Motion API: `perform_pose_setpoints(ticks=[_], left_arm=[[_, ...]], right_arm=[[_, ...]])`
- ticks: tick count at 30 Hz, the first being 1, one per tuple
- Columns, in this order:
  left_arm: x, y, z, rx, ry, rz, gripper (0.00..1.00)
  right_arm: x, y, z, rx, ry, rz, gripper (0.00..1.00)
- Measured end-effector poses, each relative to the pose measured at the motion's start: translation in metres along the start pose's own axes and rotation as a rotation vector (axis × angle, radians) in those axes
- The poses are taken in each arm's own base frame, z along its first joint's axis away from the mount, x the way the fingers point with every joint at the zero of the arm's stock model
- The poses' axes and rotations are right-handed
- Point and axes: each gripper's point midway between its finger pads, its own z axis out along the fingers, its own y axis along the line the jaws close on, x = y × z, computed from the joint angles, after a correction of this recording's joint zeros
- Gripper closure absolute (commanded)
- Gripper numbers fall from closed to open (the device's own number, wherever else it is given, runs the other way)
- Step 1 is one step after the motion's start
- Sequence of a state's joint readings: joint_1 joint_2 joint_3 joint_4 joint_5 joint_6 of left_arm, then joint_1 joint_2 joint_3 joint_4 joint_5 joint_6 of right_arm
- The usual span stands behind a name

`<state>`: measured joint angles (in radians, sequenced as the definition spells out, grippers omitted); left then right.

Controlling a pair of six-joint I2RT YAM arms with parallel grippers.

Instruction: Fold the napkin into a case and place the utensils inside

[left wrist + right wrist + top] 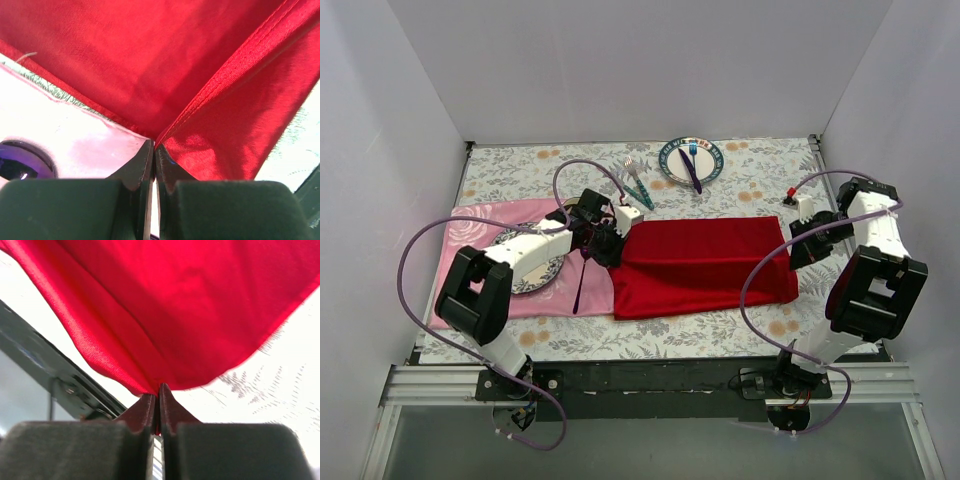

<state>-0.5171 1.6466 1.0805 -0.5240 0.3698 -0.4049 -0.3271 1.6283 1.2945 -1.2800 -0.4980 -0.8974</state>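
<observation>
The red napkin [705, 262] is stretched across the middle of the table, folded over, between both grippers. My left gripper [613, 245] is shut on its left edge; the left wrist view shows the cloth [200, 65] pinched at the fingertips [145, 155]. My right gripper [798, 240] is shut on its right corner; the right wrist view shows the cloth [190, 305] pinched between the fingertips [170, 400]. The teal-handled fork and knife [637, 182] lie behind the napkin on the floral tablecloth.
A pink rose-patterned placemat [470, 235] lies at left with a plate [542, 275] and a purple utensil [580, 285] on it. A plate [672, 170] with a blue fork and a purple knife [691, 166] sits at the back. White walls enclose the table.
</observation>
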Motion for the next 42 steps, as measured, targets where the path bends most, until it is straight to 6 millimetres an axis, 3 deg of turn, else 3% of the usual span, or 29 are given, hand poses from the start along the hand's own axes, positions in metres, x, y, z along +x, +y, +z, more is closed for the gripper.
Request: perform_pose_setpoints(ticks=[2,3,4,12,15,17,22,24,27,32,38,42], left_arm=[[-0.003,-0.003,-0.003,0.015,-0.014,0.011,1.0],[-0.004,-0.005,-0.003,0.021,-0.018,0.019,1.0],[-0.005,-0.006,-0.004,0.028,-0.021,0.024,1.0],[-0.005,-0.013,-0.009,0.057,-0.026,0.033,1.0],[-0.013,-0.016,-0.018,0.05,-0.057,0.047,1.0],[-0.027,-0.02,-0.031,0.039,-0.107,0.073,1.0],[-0.095,-0.02,-0.083,-0.049,-0.315,0.177,1.0],[-0.119,-0.02,-0.104,-0.086,-0.393,0.221,1.0],[-0.136,-0.023,-0.125,-0.111,-0.454,0.28,1.0],[-0.122,-0.036,-0.13,-0.084,-0.417,0.351,1.0],[-0.062,-0.075,-0.115,0.064,-0.278,0.406,1.0],[-0.033,-0.097,-0.107,0.125,-0.224,0.399,1.0]], right_arm=[[0.003,-0.003,-0.004,0.03,0.016,-0.037,0.85],[0.006,-0.004,-0.006,0.039,0.031,-0.056,0.95],[0.008,-0.006,-0.007,0.05,0.043,-0.071,0.99],[0.01,-0.011,-0.011,0.07,0.064,-0.131,0.99],[-0.005,-0.016,-0.028,0.121,0.043,-0.178,0.99],[-0.027,-0.021,-0.047,0.19,-0.004,-0.241,0.99],[-0.073,-0.021,-0.107,0.432,-0.142,-0.45,0.99],[-0.085,-0.015,-0.13,0.525,-0.188,-0.541,0.99],[-0.091,-0.004,-0.151,0.614,-0.215,-0.656,0.99],[-0.068,0.011,-0.15,0.672,-0.164,-0.802,0.99],[-0.017,0.023,-0.121,0.649,-0.032,-0.91,0.99],[0.0,0.023,-0.111,0.645,0.019,-0.94,0.99]])
